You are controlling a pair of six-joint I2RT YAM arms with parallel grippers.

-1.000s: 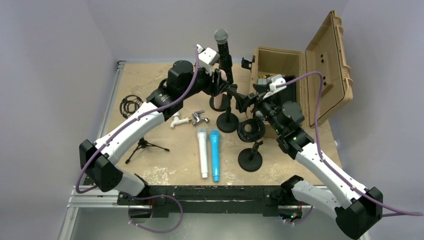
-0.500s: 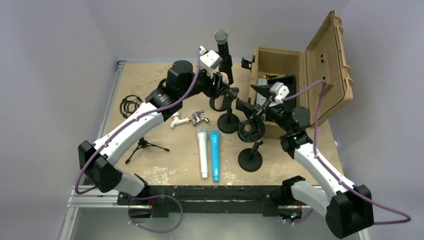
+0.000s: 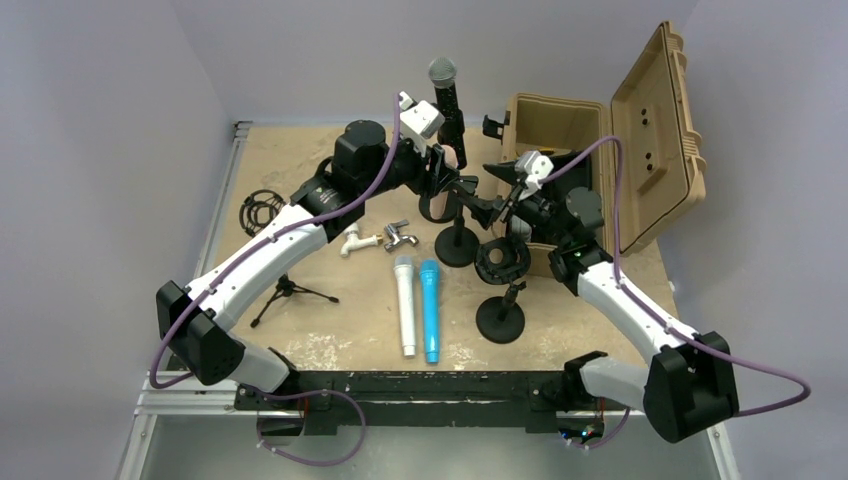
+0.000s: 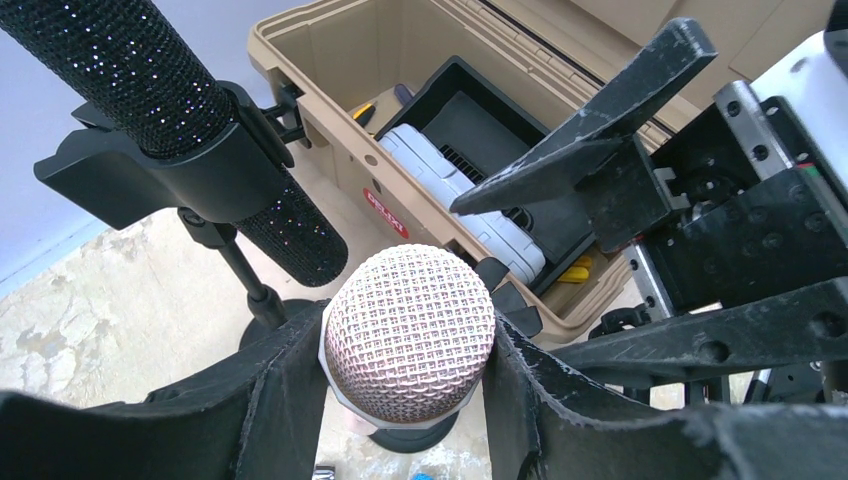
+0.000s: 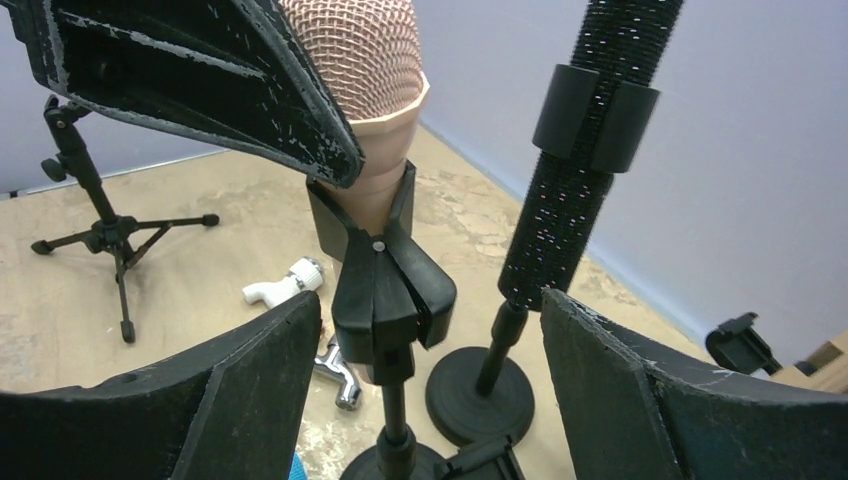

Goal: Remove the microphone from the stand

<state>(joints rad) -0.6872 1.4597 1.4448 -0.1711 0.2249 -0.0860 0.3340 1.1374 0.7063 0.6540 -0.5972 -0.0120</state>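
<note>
A pink microphone point(image 4: 410, 335) with a mesh head stands upright in the black clip point(image 5: 385, 290) of a round-based stand point(image 3: 455, 245). My left gripper point(image 4: 405, 345) is shut on its head, one finger pressed to each side. In the top view the left gripper point(image 3: 450, 168) sits above the stand, hiding most of the microphone. My right gripper point(image 5: 428, 312) is open, its fingers either side of the clip and pole without touching. In the top view the right gripper point(image 3: 484, 195) is just right of the stand.
A black glitter microphone point(image 3: 445, 90) stands in its own stand just behind. An open tan case point(image 3: 600, 150) is at the right. An empty stand with a shock mount point(image 3: 500, 300), white point(image 3: 405, 305) and blue point(image 3: 430, 310) microphones, a faucet point(image 3: 400, 235) and a small tripod point(image 3: 285, 295) lie nearby.
My right gripper drew back to the right, then swung left again to straddle the stand's clip. My left gripper has stayed on the pink microphone's head.
</note>
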